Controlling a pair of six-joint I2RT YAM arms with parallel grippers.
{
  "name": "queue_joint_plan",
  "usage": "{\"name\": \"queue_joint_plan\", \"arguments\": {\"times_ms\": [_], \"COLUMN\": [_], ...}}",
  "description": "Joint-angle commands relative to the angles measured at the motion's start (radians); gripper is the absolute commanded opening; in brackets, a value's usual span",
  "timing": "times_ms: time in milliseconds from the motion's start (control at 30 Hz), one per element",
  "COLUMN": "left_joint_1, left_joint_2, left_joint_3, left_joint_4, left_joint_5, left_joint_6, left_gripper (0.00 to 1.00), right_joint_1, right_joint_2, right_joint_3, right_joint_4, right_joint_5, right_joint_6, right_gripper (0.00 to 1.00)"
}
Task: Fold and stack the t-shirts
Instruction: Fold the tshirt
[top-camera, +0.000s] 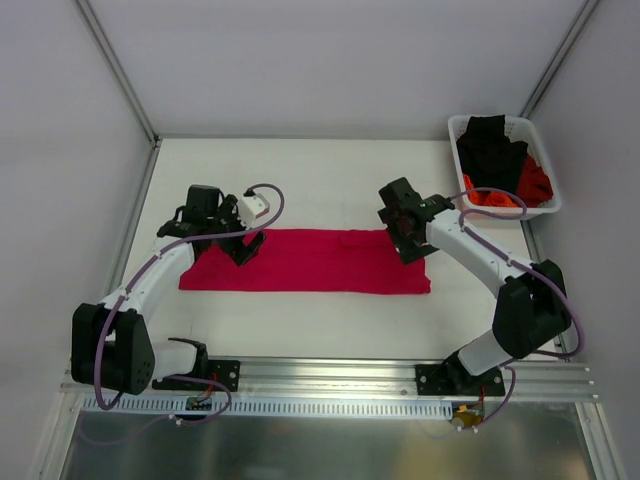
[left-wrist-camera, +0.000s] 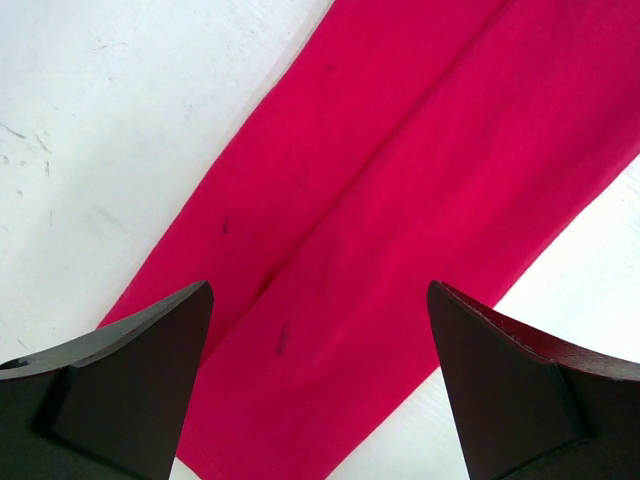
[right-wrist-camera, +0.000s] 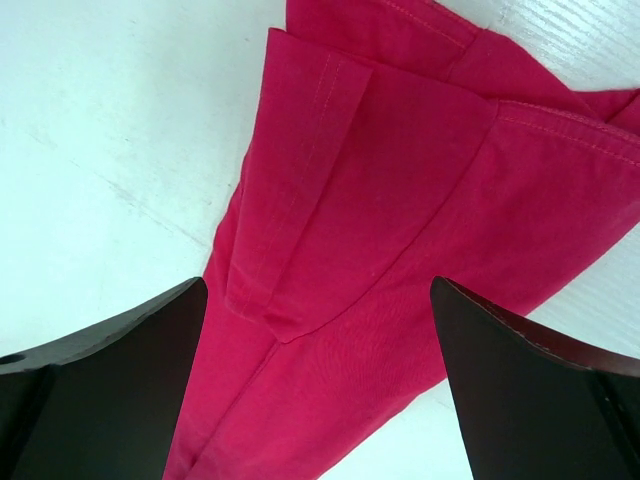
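The crimson-pink t-shirt (top-camera: 310, 262) lies flat on the table, folded into a long narrow strip running left to right. My left gripper (top-camera: 245, 246) hovers over its left part, open and empty; the cloth (left-wrist-camera: 400, 180) fills the view between its fingers (left-wrist-camera: 140, 380). My right gripper (top-camera: 408, 243) hovers over the right end, open and empty; the folded sleeve and hems (right-wrist-camera: 380, 170) show between its fingers (right-wrist-camera: 530, 390). A black t-shirt (top-camera: 492, 150) and an orange-red one (top-camera: 535, 186) lie bunched in the basket.
A white plastic basket (top-camera: 456, 124) stands at the back right corner of the white table (top-camera: 300, 170). Metal frame posts rise at the back corners. The arm bases sit on a rail along the near edge.
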Motion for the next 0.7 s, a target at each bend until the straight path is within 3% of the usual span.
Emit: {"name": "queue_joint_plan", "arguments": {"times_ms": [0, 367, 667], "left_joint_1": [-0.006, -0.006, -0.006], "left_joint_2": [-0.005, 0.017, 0.087], "left_joint_3": [0.000, -0.006, -0.026], "left_joint_4": [-0.007, -0.010, -0.009], "left_joint_5": [0.027, 0.058, 0.003], "left_joint_6": [0.012, 0.029, 0.009], "left_gripper": [0.90, 0.91, 0.91], "right_joint_1": [-0.003, -0.002, -0.009], "right_joint_2": [0.028, 0.035, 0.072], "right_joint_3": [0.051, -0.004, -0.031], "right_joint_4": [-0.024, -0.013, 0.052], "right_joint_5": [0.038, 0.002, -0.031], "right_joint_6": [-0.035, 0.018, 0.005], "right_gripper": [0.99, 0.99, 0.99]}}
